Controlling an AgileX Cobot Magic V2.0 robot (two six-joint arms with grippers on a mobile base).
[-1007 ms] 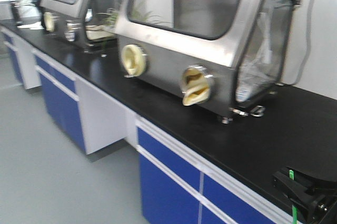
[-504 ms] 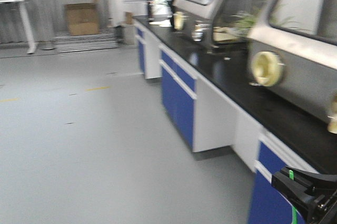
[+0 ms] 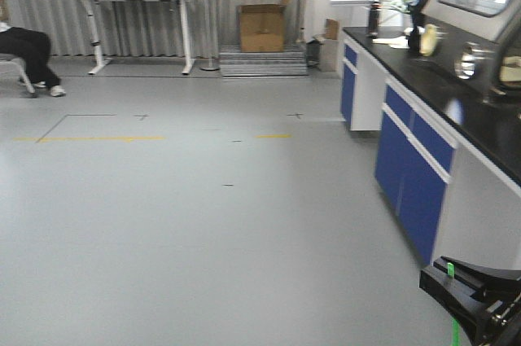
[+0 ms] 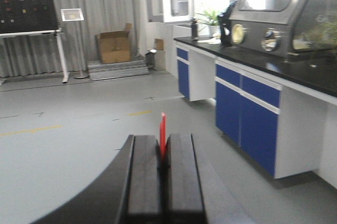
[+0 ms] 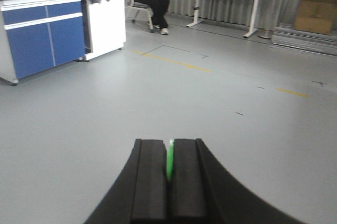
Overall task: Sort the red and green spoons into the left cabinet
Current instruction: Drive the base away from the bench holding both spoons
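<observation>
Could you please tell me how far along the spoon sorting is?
Done: both pickups. In hand: the left gripper is shut on the red spoon, and the right gripper is shut on the green spoon. Left: the left cabinet shows in the right wrist view, across open floor, so reaching it and placing both remains.

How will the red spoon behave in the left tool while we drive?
Probably light: the red spoon looks thin. Being narrow and likely smooth plastic, it could pivot or slip in the shut left tool.
</observation>
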